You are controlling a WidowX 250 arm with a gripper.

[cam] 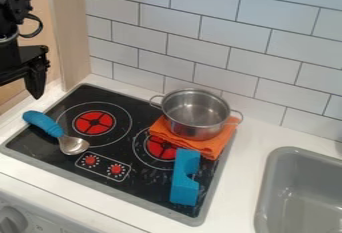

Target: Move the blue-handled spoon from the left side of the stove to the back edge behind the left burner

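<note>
While pincer (36, 79) hangs upper left, empty, opening: cannot tell | steel pot (194, 129) on orange cloth (215, 146) | blue block (183, 187), blue-handled spoon (59, 133) on stovetop (141, 113)

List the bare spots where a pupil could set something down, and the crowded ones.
Bare: white counter between the flat black stovetop and the grey rectangular sink; also the stovetop between the blue-handled metal spoon and the blue notched block. Crowded: the stovetop's right side, where a silver metal pot stands on folded orange cloth beside that block.
</note>
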